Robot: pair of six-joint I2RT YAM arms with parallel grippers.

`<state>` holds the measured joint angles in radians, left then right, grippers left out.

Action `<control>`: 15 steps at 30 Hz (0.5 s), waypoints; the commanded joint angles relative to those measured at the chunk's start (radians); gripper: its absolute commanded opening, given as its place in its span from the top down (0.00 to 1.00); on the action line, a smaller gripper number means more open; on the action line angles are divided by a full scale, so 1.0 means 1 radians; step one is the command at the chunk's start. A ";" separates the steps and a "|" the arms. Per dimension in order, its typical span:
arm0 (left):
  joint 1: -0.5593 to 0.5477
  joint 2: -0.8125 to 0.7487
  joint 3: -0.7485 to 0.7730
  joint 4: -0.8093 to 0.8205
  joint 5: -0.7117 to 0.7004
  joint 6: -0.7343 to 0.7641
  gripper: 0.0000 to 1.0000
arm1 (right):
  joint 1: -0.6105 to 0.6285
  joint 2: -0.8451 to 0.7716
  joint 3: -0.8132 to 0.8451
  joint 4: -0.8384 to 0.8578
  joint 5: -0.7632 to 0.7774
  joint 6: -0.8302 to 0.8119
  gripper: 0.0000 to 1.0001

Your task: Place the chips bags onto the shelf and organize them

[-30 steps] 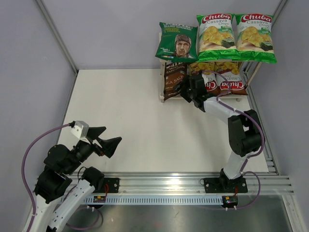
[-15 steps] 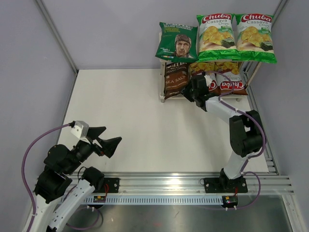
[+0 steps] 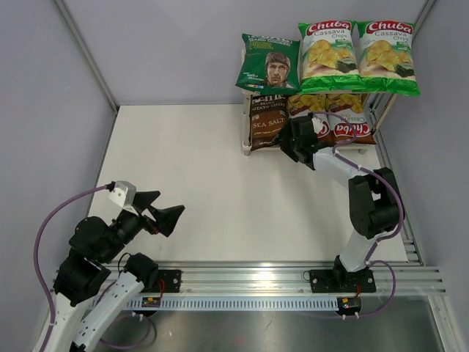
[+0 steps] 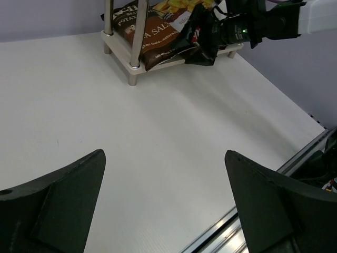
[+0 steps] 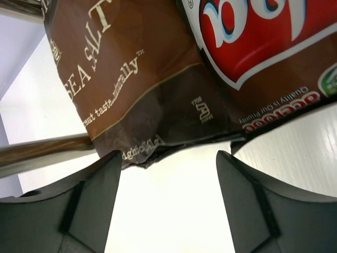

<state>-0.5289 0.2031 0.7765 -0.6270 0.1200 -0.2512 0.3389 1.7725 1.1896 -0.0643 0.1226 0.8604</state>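
Note:
The shelf [image 3: 246,139] stands at the back right. Its top tier holds the dark green REAL bag [image 3: 268,63] and two green-white Chuba bags [image 3: 327,56] [image 3: 386,56]. The lower tier holds the Sea Salt bag [image 3: 265,122] at the left and brown Chuba bags [image 3: 352,123] beside it. My right gripper [image 3: 292,139] is open and empty just in front of the lower tier. In the right wrist view the Sea Salt bag [image 5: 131,79] and a brown Chuba bag [image 5: 263,52] hang just beyond the fingertips [image 5: 87,195]. My left gripper [image 3: 157,213] is open and empty, well up at the front left.
White tabletop [image 3: 190,169] with grey side walls. A metal rail [image 3: 293,282] runs along the near edge. A silver shelf leg [image 5: 37,155] lies by my right gripper's left finger. The left wrist view shows the shelf [image 4: 120,50] and right gripper [image 4: 202,37] far off.
The Sea Salt bag has swung from a tilted hang to a straighter stand on the lower tier. My right gripper has shifted slightly to the right and back from the shelf. The left arm has barely moved.

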 commanded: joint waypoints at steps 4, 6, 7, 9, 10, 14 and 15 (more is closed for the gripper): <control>0.029 0.081 0.035 -0.003 -0.253 -0.031 0.01 | -0.008 -0.166 -0.044 -0.055 0.043 -0.053 0.12; 0.073 0.114 0.040 -0.029 -0.346 -0.048 0.01 | -0.008 -0.226 -0.085 -0.057 0.048 -0.061 0.06; 0.093 0.130 0.043 -0.036 -0.364 -0.054 0.01 | -0.008 -0.244 -0.099 -0.061 0.048 -0.075 0.05; 0.156 0.174 0.049 -0.049 -0.365 -0.065 0.01 | -0.009 -0.309 -0.126 -0.080 0.049 -0.101 0.01; 0.176 0.186 0.050 -0.050 -0.355 -0.063 0.01 | -0.008 -0.327 -0.130 -0.097 0.054 -0.139 0.00; 0.262 0.248 0.050 -0.042 -0.318 -0.072 0.01 | -0.008 -0.474 -0.162 -0.178 0.042 -0.230 0.01; 0.286 0.254 0.046 -0.037 -0.274 -0.066 0.01 | -0.008 -0.507 -0.197 -0.178 0.029 -0.251 0.01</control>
<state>-0.2871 0.4366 0.7902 -0.6907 -0.1715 -0.3107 0.3374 1.3891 1.0389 -0.1905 0.1474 0.7158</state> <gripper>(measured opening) 0.988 0.990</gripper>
